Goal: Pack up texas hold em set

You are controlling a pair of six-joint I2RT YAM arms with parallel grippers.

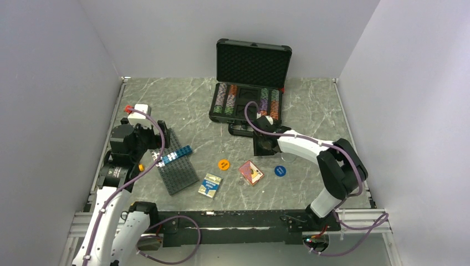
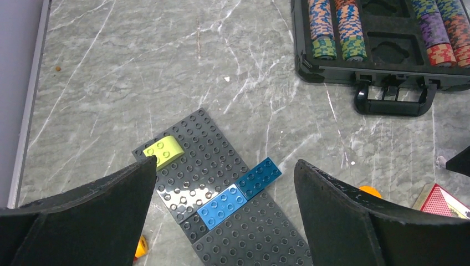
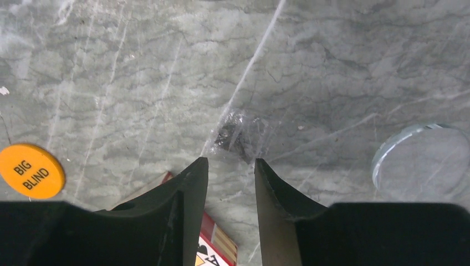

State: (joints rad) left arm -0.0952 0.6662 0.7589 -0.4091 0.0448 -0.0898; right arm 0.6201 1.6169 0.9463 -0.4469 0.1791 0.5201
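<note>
The black case lies open at the back of the table, lid up, with striped chip rows inside; it also shows in the left wrist view. On the table lie an orange "BIG BLIND" disc, a red card deck, a blue disc, a blue card deck and a clear disc. My right gripper hovers low between case handle and red deck, jaws slightly apart and empty. My left gripper is wide open and empty.
A dark grey studded plate with blue bricks and a lime brick lies under the left gripper. A small orange piece lies beside it. A scrap of clear wrap lies ahead of the right fingertips. Walls close three sides.
</note>
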